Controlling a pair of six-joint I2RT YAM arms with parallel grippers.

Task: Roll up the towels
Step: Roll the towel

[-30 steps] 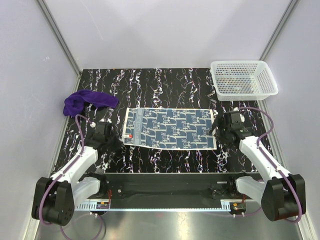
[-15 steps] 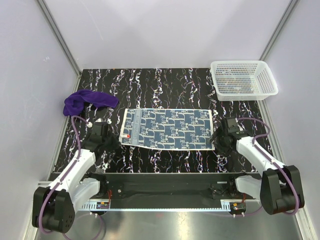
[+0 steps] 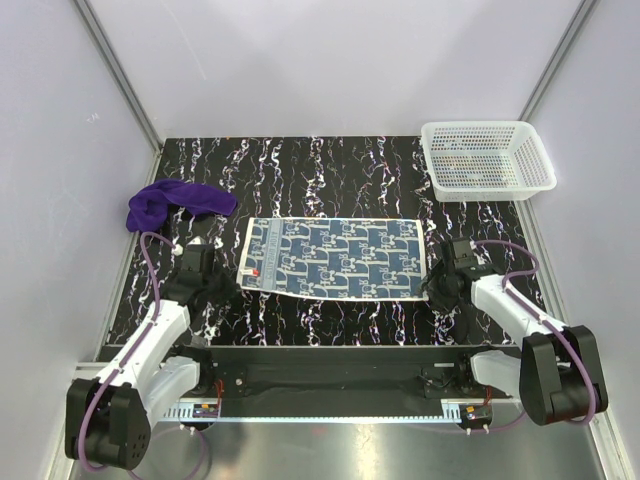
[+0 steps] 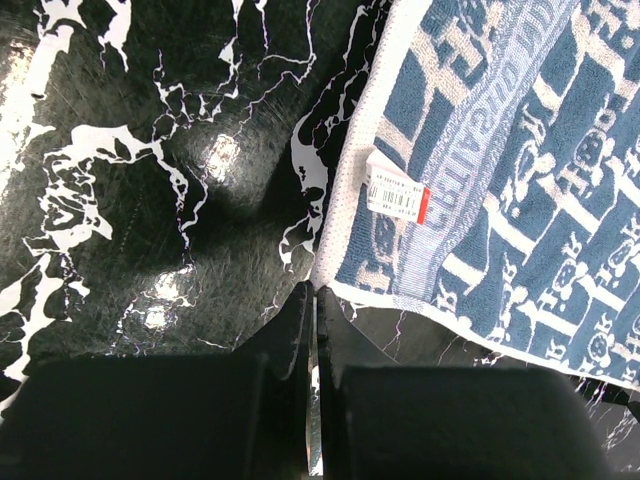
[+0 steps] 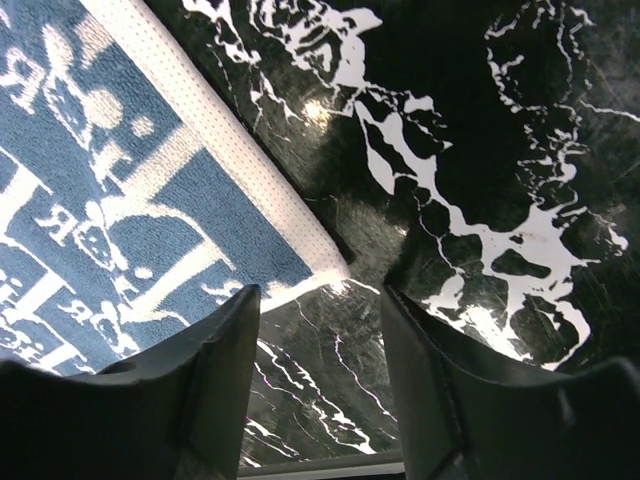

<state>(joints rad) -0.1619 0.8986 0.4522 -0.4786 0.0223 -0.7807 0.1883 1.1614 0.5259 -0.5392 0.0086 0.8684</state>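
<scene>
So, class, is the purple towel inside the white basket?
No, the purple towel lies bunched on the table at the left, far from the basket at the right.

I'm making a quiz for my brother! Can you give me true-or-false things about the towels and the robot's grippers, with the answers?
1. The patterned towel lies flat on the table. True.
2. The purple towel is in the basket. False: it lies bunched on the table at the far left, well away from the basket.
3. The left gripper is shut. True.
4. The right gripper is clamped on the patterned towel's corner. False: its jaws stand apart, and the corner lies just in front of the gap, not pinched.
</scene>
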